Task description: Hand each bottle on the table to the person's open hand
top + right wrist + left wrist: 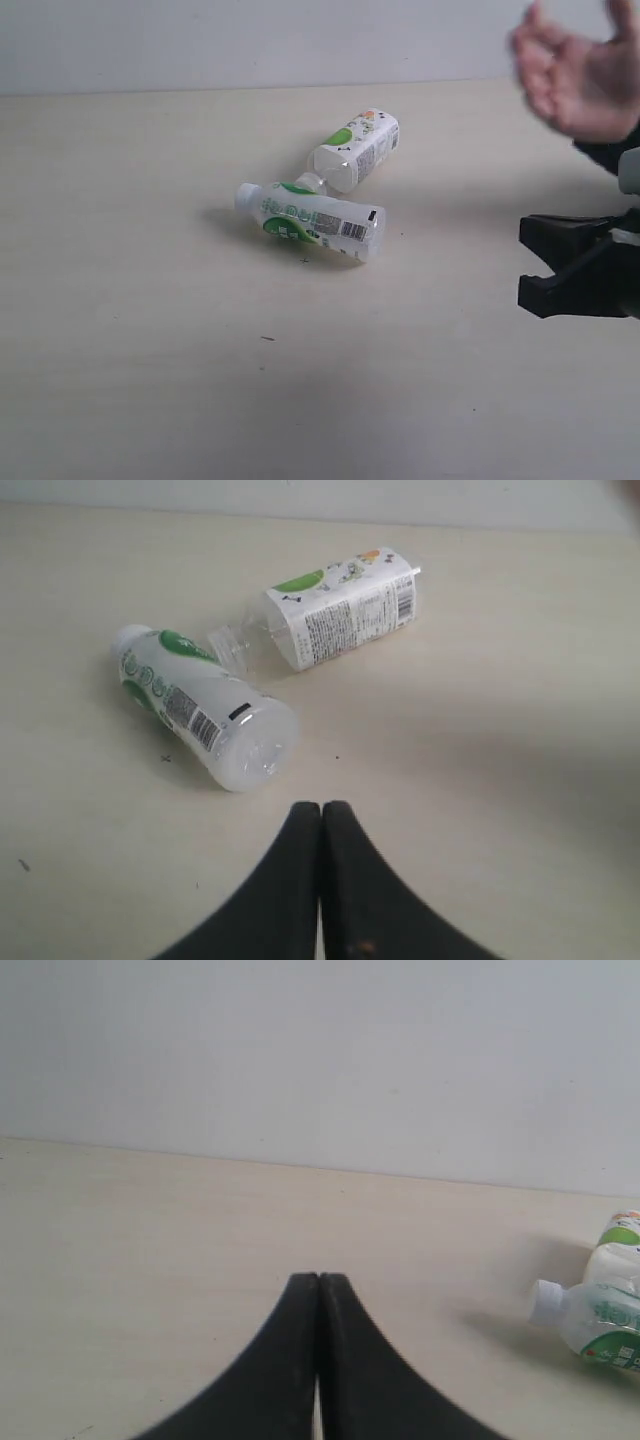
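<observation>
White-and-green labels marked both bottles in view, each lying on its side on the pale table [150, 300]. The squarer bottle [362, 148] lay nearer the person's open hand [580, 80] than the rounder bottle [315, 222]. Its clear neck pointed away from that hand and ended just beside the rounder one's shoulder; whether they touched could not be told. Both lay well apart from the hand, which was bare, blurred and empty, its fingers loosely spread. The right gripper [321, 805], nearer that hand than either bottle, had its fingers pressed together on nothing. The left gripper [318, 1276], beyond the bottles from the hand, was likewise closed and empty.
</observation>
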Available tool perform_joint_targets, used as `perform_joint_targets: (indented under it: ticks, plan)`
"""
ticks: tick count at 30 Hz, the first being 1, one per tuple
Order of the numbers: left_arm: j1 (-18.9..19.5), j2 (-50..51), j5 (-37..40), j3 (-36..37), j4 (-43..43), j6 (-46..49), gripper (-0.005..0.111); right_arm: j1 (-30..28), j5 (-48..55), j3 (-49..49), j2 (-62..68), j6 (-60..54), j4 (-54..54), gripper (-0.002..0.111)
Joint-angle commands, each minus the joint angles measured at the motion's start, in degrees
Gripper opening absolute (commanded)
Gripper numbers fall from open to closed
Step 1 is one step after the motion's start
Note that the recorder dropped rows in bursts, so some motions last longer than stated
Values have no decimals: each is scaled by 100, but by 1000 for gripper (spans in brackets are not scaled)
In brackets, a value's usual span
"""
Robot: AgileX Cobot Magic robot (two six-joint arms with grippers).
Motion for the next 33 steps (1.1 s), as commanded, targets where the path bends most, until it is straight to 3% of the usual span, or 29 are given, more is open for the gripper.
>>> perform_joint_targets:
  ticks: [1,6,11,17,19,22,25,27,29,33]
  plan:
    - [5,-38,-6,2,1,-6,0,-18,-12,-55,551,96,16,0]
    - [5,-38,-6,2,1,-6,0,-18,361,-496,1418,297,16,0]
    - [5,-38,-6,2,1,-6,0,-18,-740,-557,1678,744,16,0]
    - [5,-38,-6,2,1,-6,0,-18,-974,-922,1664,639,-602,0]
    - [5,-38,-6,2,1,-6,0,-18,-537,-1335,1664,1266,-1394,0]
    - [5,-38,-6,2,1,-6,0,-18,7,-2080,1675,3114,-3551,6]
    - [5,-38,-6,2,1,-6,0,-18,-86,-2720,1675,5029,-5951,14]
    - [5,-38,-6,2,1,-6,0,-18,-492,-3016,1675,6227,-6845,15]
    - [5,-38,-6,2,1,-6,0,-18,-856,-3070,1652,6257,-6768,13]
    - [5,-38,-6,2,1,-6,0,-18,-918,-2513,1531,5041,-5621,0]
